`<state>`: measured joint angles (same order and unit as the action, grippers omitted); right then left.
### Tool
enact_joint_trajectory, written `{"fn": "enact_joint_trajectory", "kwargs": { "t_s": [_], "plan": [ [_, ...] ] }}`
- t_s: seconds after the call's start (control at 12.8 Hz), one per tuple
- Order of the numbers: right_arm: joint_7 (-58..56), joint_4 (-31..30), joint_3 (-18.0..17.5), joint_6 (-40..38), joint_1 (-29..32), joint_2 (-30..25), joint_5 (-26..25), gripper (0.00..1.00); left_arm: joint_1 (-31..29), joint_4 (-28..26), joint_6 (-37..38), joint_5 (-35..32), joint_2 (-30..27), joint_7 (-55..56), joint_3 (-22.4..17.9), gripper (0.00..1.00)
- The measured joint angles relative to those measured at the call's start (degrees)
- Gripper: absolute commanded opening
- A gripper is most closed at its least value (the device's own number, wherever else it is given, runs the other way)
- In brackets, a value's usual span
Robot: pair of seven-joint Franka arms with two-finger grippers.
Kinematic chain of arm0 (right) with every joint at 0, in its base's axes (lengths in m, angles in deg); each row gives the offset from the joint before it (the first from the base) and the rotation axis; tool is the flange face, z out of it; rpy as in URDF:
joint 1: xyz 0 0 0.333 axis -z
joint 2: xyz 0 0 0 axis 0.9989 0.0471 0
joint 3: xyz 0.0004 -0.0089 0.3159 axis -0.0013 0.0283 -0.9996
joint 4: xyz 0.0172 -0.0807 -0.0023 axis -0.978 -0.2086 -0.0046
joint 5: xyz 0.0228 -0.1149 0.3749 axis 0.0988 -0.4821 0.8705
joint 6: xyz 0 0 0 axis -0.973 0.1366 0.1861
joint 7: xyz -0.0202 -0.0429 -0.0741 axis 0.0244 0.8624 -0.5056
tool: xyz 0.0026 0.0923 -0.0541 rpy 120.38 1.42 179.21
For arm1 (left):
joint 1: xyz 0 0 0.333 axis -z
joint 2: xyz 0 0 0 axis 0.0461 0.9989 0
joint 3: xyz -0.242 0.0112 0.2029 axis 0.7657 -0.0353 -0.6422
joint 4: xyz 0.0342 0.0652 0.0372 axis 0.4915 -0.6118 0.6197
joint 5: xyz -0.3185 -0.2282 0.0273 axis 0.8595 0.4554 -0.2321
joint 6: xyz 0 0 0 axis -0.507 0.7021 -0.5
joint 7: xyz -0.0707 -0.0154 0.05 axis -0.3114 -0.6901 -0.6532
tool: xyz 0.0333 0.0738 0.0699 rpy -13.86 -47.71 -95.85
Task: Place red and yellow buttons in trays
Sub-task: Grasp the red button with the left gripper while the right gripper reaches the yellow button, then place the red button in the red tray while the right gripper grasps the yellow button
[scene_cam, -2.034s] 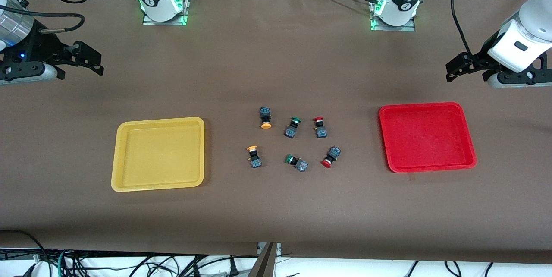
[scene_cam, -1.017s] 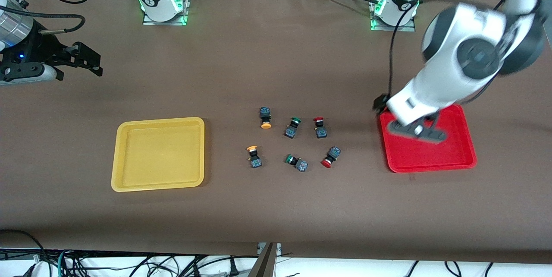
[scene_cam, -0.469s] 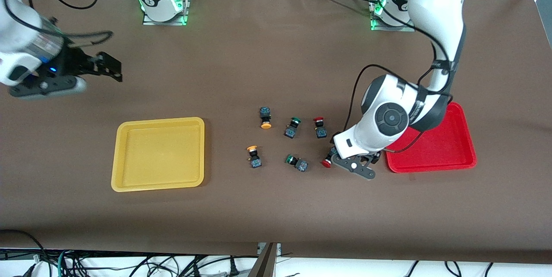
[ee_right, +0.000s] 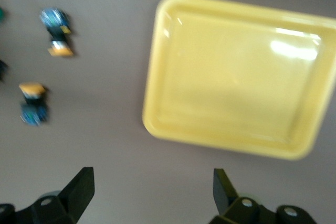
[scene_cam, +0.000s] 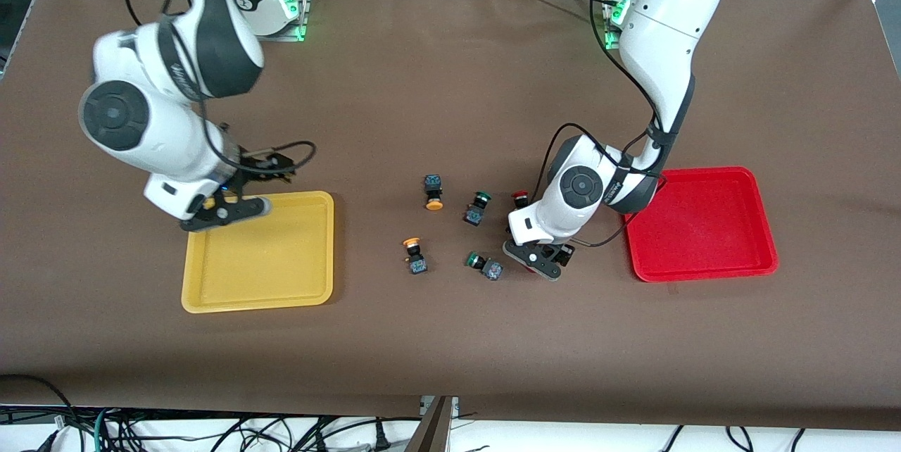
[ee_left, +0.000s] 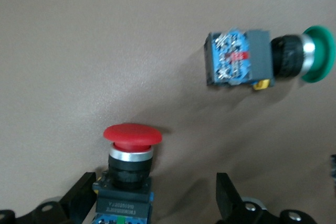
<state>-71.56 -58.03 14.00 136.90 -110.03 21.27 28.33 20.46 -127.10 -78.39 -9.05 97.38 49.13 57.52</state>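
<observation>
Brown counter. The yellow tray sits toward the right arm's end, the red tray toward the left arm's end, both bare inside. The buttons lie between them, none in a tray.

Landmark: the green button in the row farther from the front camera.
- One yellow button lies beside it toward the yellow tray, cap pointing at the front camera.
- The second yellow button is nearer the camera than the landmark, and nearer the yellow tray.
- The other green button is nearer the camera than the landmark, on its side.
- One red button lies beside the landmark toward the red tray, partly covered by the left arm.
- The second red button shows only in the left wrist view, lying between the fingers.

Left claw: low over that second red button, beside the red tray. Jaws spread wide, one finger touching or just beside the button's body, the other well apart from it.

Right claw: over the yellow tray's edge farthest from the front camera. Jaws spread wide, holding nothing.
</observation>
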Motion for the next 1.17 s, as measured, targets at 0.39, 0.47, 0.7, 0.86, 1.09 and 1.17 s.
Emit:
{"fn": "enact_joint_trajectory", "kwargs": {
  "t_s": [0.39,0.47,0.7,0.86,1.09,1.17],
  "plan": [
    [13.81,8.70,-0.77,16.61,-8.83,13.63,0.44,1.00,-0.13,0.05,-0.02,-0.01,-0.33,-0.42,-0.48,0.00],
    [15.64,10.69,-0.74,19.31,-9.96,16.58,-0.04,1.00,-0.23,0.11,0.29,-0.01,-0.66,-0.44,-0.57,0.00],
    [20.02,13.71,-0.69,25.88,-11.79,22.65,-5.52,1.00,-1.17,1.33,7.86,-0.01,-4.45,-0.44,-1.38,0.00],
    [20.68,14.12,-0.67,27.36,-12.31,24.48,-6.42,1.00,-4.11,1.86,16.54,-0.01,-9.57,-2.22,-1.59,0.00],
    [22.25,14.13,-0.66,31.00,-13.27,27.35,-6.48,0.99,-10.07,1.81,27.90,-0.02,-15.72,-8.28,-1.76,0.00],
    [22.81,14.15,-0.66,32.18,-13.67,28.46,-6.50,0.98,-12.03,1.71,30.67,-0.02,-16.65,-9.14,-1.80,0.00]
  ]
}}
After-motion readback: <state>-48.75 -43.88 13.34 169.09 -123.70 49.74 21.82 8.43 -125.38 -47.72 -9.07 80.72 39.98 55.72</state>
